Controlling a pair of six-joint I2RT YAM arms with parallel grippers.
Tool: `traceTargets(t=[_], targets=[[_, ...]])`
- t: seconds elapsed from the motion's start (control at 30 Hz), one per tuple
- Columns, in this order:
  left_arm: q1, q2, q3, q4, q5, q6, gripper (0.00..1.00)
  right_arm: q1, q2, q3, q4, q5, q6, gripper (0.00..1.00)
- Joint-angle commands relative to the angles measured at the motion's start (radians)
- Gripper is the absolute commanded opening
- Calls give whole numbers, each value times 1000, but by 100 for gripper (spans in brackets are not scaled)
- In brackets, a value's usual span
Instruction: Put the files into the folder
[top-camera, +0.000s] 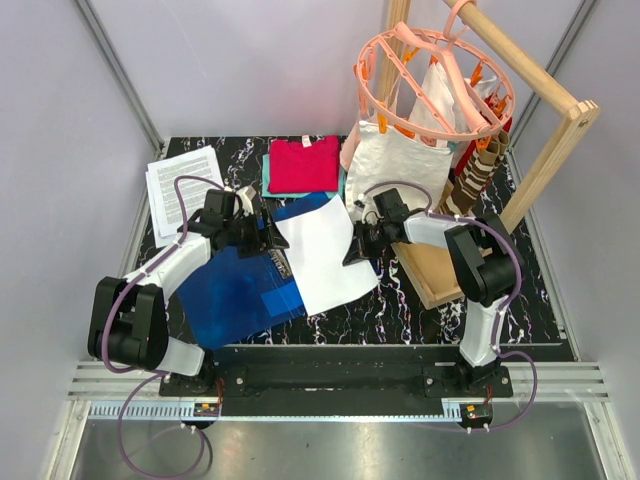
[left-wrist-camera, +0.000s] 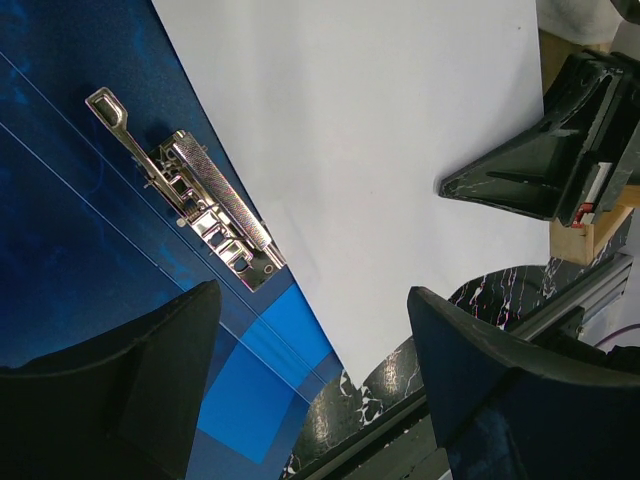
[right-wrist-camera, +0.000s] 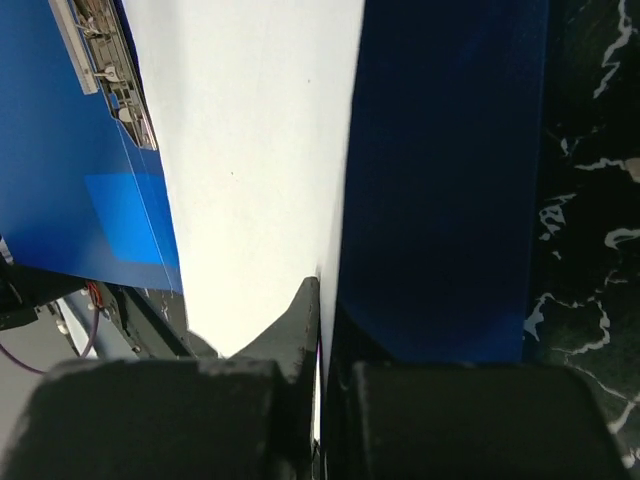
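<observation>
The blue folder (top-camera: 235, 290) lies open on the black marbled table, its metal spine clip (left-wrist-camera: 195, 200) in the middle. One blank white sheet (top-camera: 325, 255) lies over its right half. My right gripper (top-camera: 355, 250) is shut on that sheet's right edge; in the right wrist view the gripper (right-wrist-camera: 322, 300) pinches the sheet (right-wrist-camera: 250, 150) above the blue cover (right-wrist-camera: 440, 170). My left gripper (top-camera: 265, 240) is open and empty over the clip, its fingers (left-wrist-camera: 150, 380) apart above the folder's middle. More files (top-camera: 185, 185), printed sheets, lie stacked at the back left.
Folded red and teal clothes (top-camera: 302, 165) lie at the back centre. A white cloth bag (top-camera: 395, 160) hangs under an orange round hanger (top-camera: 430, 80) on a wooden rack (top-camera: 560, 150) at the right, whose base board (top-camera: 435, 265) sits beside the sheet.
</observation>
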Motion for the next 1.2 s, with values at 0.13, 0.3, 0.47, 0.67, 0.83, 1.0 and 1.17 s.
traceTargets(t=[0.13,0.3,0.47,0.67,0.83,1.0,1.17], targets=[[6,-5,-14,46,26,3,79,-9,-85,87,-91,-49,-18,0],[6,-8,-20,49,26,2,79,-15,-104,87,-91,-115,10,0],[8,-11,-20,47,24,5,79,-32,-101,89,-73,-184,37,0],[9,-14,-21,49,27,3,79,-50,-99,69,-6,-266,100,0],[11,-15,-26,52,27,3,79,-52,-101,46,88,-328,184,0],[11,-14,-26,56,32,0,79,-44,-90,47,157,-352,238,0],[11,-18,-27,55,35,2,79,-32,-73,62,169,-344,252,0]])
